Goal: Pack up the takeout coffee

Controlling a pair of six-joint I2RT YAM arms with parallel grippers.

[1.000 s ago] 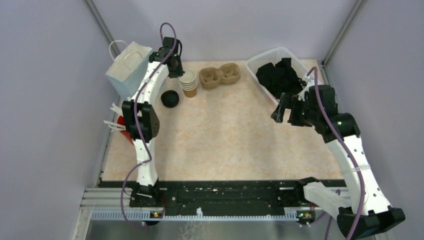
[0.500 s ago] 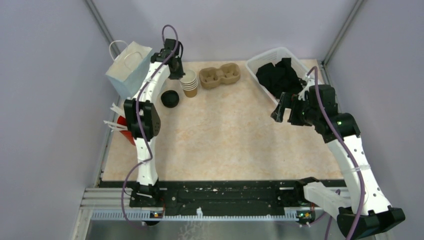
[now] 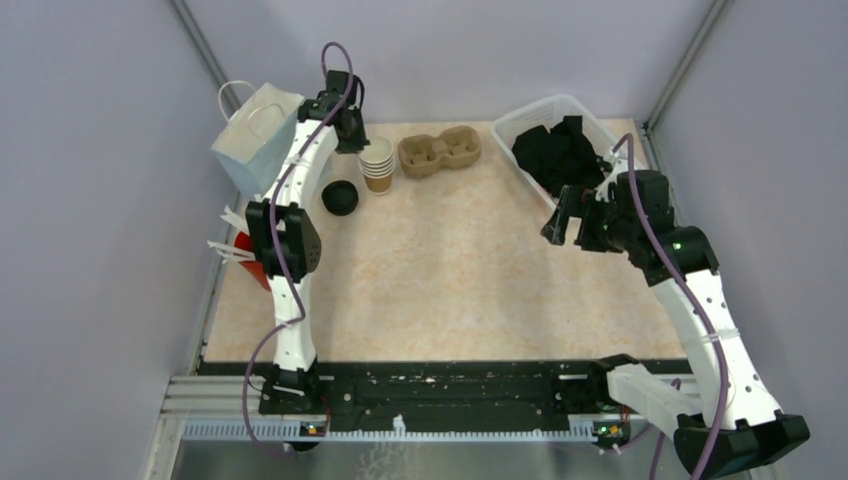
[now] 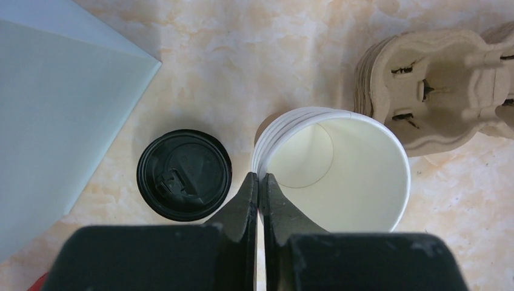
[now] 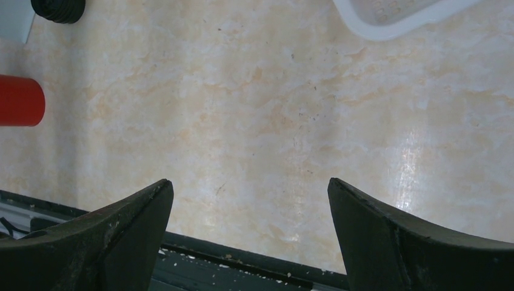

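The left pincer (image 4: 259, 182) is clenched on the near rim of the stack of kraft paper cups (image 4: 339, 163), which stands upright on the counter (image 4: 242, 60) in the upper left of the overhead view. A black lid (image 4: 183, 174) lies just left of the stack, and the cardboard carrier (image 4: 436, 85) sits to its upper right. The right pincer (image 5: 248, 185) hangs released at mid-right, grasping nothing.

Kraft-brown cups (image 3: 378, 165), white inside; black lid (image 4: 183, 174); marbled peach table (image 5: 273, 121); red cup (image 5: 21, 100)
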